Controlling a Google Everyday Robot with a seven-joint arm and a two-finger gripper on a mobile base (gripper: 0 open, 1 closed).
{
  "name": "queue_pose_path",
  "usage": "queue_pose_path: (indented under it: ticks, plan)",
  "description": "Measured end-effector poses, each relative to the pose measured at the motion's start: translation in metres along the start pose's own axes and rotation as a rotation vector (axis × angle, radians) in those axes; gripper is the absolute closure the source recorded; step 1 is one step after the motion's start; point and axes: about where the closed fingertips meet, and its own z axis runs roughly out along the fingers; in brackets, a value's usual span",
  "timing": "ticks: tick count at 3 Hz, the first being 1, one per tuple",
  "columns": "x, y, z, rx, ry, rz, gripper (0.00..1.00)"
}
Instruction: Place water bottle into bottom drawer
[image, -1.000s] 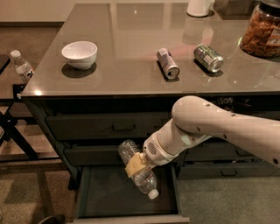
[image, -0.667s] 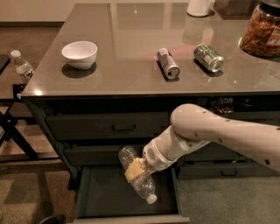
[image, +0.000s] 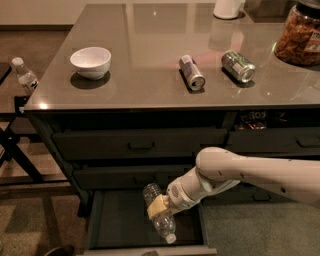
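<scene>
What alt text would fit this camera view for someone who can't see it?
A white robot arm's tool, shut on a clear bottle, holds it tilted cap-down over the open bottom drawer of a dark cabinet. On the countertop above are a white bowl and two cans lying on their sides.

The glossy grey countertop (image: 150, 45) carries a white bowl (image: 90, 61) near its left edge. Right of middle lie a silver can (image: 192, 72) and a greenish can (image: 238, 65), both on their sides. A snack jar (image: 300, 35) stands far right and a white vessel (image: 228, 7) at the far edge. Below the near edge, the gripper (image: 159, 206) clasps the water bottle (image: 162, 226) over the open bottom drawer (image: 115, 220).
</scene>
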Motion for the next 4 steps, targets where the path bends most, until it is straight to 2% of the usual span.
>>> queue_pose_path:
  ticks: [1, 2, 4]
  plan:
    - [0.000, 0.000, 0.000, 0.000, 0.000, 0.000, 1.00]
    - [0.002, -0.020, 0.023, -0.009, -0.010, 0.035, 1.00]
    - [-0.004, -0.094, 0.078, -0.067, -0.084, 0.158, 1.00]
